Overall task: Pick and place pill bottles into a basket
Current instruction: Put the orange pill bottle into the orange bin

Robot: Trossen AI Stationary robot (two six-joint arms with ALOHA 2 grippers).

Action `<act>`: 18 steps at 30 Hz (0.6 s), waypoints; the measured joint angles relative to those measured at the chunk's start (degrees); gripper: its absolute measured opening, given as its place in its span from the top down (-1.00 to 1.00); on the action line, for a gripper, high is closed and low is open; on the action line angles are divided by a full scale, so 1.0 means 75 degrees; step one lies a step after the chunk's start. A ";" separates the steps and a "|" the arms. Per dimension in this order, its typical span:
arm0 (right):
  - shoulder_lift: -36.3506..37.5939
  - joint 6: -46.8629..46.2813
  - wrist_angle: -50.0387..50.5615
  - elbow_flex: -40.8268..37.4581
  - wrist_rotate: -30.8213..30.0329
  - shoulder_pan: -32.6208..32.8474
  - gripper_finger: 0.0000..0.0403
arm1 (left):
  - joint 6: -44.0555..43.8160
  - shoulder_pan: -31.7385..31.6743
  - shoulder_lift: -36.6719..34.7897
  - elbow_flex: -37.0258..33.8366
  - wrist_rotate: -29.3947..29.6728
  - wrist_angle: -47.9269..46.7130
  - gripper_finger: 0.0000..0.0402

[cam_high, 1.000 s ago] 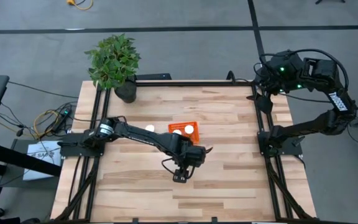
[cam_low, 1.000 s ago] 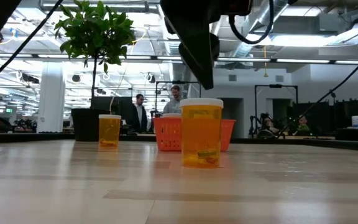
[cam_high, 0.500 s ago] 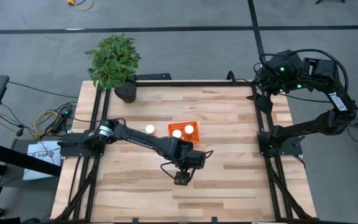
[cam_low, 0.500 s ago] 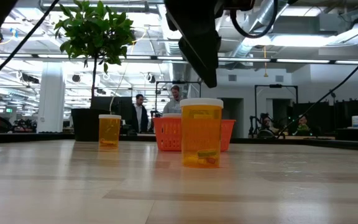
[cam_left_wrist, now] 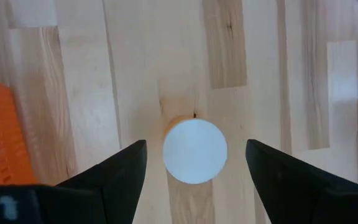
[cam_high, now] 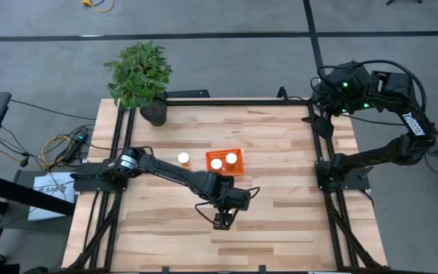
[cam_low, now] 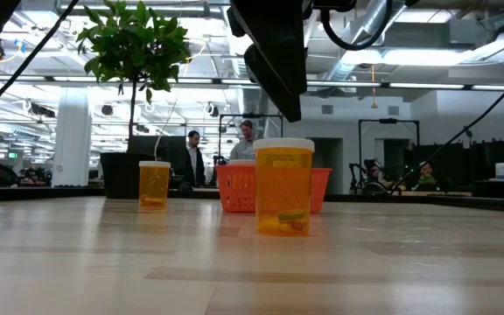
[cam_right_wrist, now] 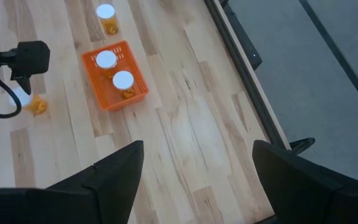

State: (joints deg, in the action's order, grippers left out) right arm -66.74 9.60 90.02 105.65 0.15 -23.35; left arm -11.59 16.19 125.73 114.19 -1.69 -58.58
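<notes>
Upright on the wood, white cap up: the near pill bottle (cam_left_wrist: pixel 194 151), directly beneath the left gripper (cam_left_wrist: pixel 194 163) and centred in the gap between its two fingers (cam_left_wrist: pixel 114 176), clear of both. Seen level across the table, this bottle (cam_low: pixel 283 186) stands alone, with the dark gripper body hanging above its cap and not touching it. Jaws parted, nothing held, gap wider than the cap. Probably lined up this way so a straight descent puts one finger on each side of the body.

A short way beyond the gripper, toward the far side of the table: the orange basket (cam_high: pixel 224 154), with two white-capped bottles (cam_high: pixel 216 163) already standing inside. Just beside the basket, on the side toward the left arm's base: a fourth bottle (cam_high: pixel 183 158), upright on the bare table, apart from the basket wall. Two in, two out, by the look of it; this grasp likely the third.

Farther off, at the table's far corner: a potted plant (cam_high: pixel 139 72), no part of the job.

Well away, raised over the table's right edge: the right gripper (cam_right_wrist: pixel 194 171), fingers spread, empty, waiting.
</notes>
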 joint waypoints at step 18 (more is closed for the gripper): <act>0.0000 -0.0016 -0.0001 0.0000 0.0002 0.0000 -0.47 | 0.0062 0.0093 0.0000 -0.0009 0.0320 -0.0008 -0.31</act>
State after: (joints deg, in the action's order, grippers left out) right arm -66.74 9.47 90.01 105.65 0.16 -23.35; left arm -11.13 16.88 125.73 114.13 0.71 -58.65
